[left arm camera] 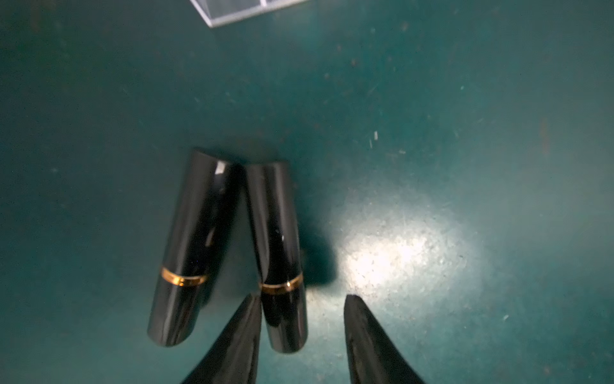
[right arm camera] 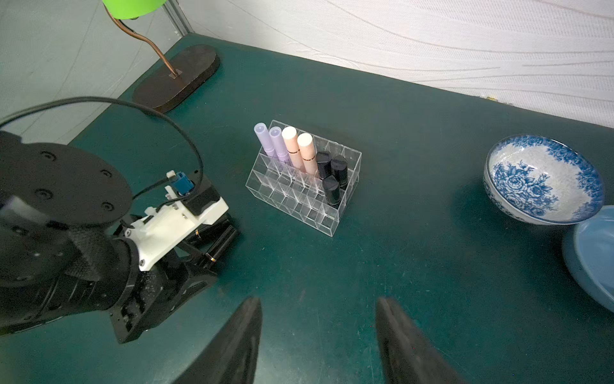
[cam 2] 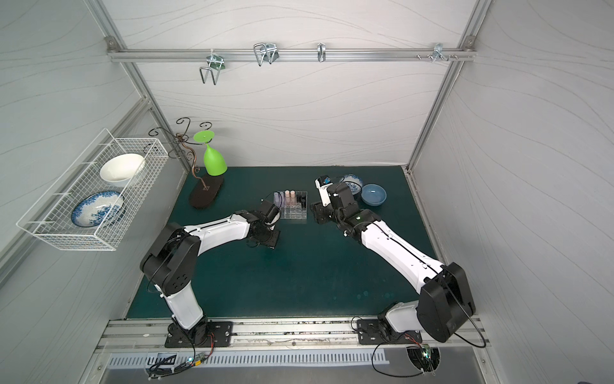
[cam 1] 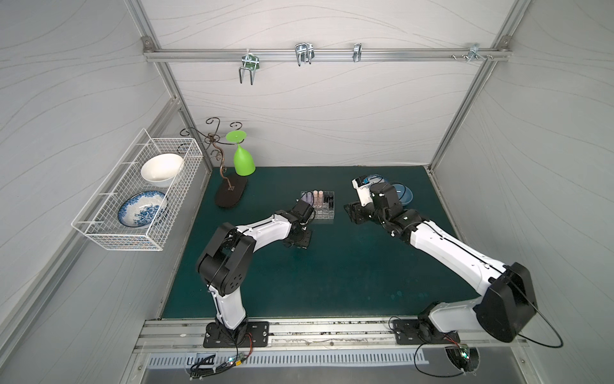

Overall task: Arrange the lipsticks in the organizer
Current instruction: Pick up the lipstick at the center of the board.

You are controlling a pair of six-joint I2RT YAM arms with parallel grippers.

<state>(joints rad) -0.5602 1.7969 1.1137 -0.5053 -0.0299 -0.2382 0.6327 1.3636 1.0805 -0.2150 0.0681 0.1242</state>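
Note:
Two glossy black lipsticks with gold bands lie side by side on the green mat: one [left arm camera: 192, 246] outside the jaws, the other [left arm camera: 279, 252] between them. My left gripper [left arm camera: 302, 299] is open astride that second tube; one finger [left arm camera: 242, 332] touches it, and a gap separates it from the opposite finger [left arm camera: 368, 339]. The clear organizer [right arm camera: 295, 206] [cam 1: 324, 214] stands just beyond, holding two lilac [right arm camera: 265, 141], two peach [right arm camera: 300, 149] and three black lipsticks [right arm camera: 332, 191] upright. My right gripper [right arm camera: 319, 301] hovers open and empty over the mat, to the organizer's right [cam 1: 354, 212].
A blue floral bowl [right arm camera: 545, 179] and a plain blue bowl [right arm camera: 594, 256] sit at the back right. A green goblet [cam 1: 243, 159] hangs on a dark-based stand [cam 1: 231, 192] at the back left. A white wire basket [cam 1: 139, 196] with two bowls is on the left wall.

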